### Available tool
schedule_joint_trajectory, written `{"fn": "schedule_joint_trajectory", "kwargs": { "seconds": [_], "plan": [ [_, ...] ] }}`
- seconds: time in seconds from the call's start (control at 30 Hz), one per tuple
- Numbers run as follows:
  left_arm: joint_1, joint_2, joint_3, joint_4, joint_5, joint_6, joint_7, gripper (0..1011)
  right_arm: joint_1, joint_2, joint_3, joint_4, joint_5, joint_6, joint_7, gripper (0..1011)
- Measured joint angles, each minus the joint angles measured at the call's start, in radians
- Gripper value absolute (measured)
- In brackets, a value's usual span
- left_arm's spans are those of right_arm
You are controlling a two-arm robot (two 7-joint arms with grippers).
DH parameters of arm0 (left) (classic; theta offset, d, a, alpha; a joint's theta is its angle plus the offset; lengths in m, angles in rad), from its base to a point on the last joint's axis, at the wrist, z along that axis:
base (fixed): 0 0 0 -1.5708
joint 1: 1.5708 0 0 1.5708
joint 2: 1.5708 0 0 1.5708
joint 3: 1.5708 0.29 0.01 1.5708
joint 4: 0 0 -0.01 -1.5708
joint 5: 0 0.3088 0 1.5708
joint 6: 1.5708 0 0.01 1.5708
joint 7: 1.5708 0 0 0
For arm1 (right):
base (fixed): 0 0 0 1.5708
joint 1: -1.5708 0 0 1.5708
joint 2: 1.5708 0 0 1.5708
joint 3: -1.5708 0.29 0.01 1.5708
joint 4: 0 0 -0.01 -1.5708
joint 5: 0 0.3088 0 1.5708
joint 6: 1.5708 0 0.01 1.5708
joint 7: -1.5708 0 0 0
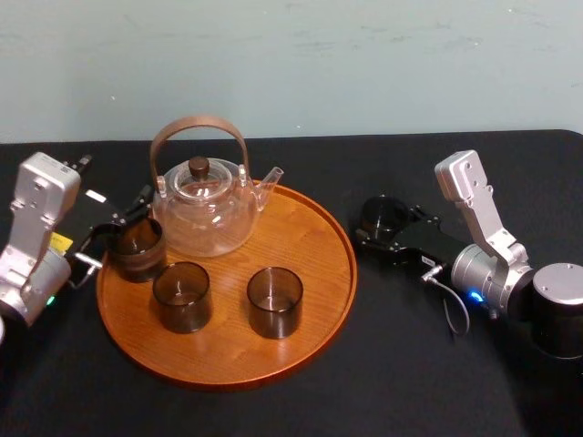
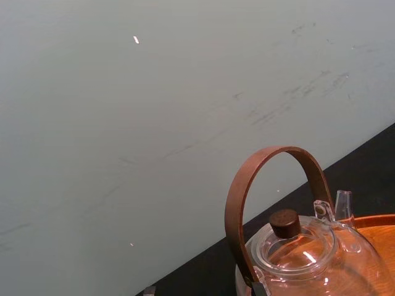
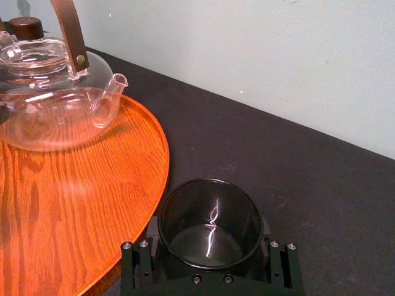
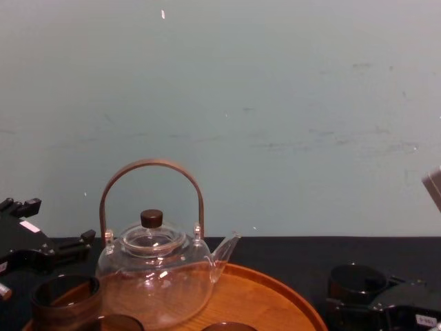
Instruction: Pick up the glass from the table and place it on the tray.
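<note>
R gripper's (image 1: 383, 224) fingers are open around the glass (image 3: 210, 217) on desk (image 1: 410, 373) beside tray (image 1: 314, 319), for lifting. L gripper (image 1: 127, 228) waits at tray edge; grip unclear.

Four glasses: three (image 1: 137, 248) (image 1: 181, 296) (image 1: 274, 301) at lower left of centre, one (image 1: 383, 217) at right. One teapot (image 1: 202, 208). One tray (image 1: 314, 273). Two grippers (image 1: 117, 229) (image 1: 384, 229).
</note>
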Motion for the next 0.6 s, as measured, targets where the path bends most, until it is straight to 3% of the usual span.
{"fn": "schedule_joint_trajectory", "kwargs": {
  "seconds": [0.6],
  "plan": [
    [0.000, 0.000, 0.000, 0.000, 0.000, 0.000, 0.000, 1001, 0.000, 0.000, 0.000, -0.001, 0.001, 0.000, 0.000, 905]
  ]
}}
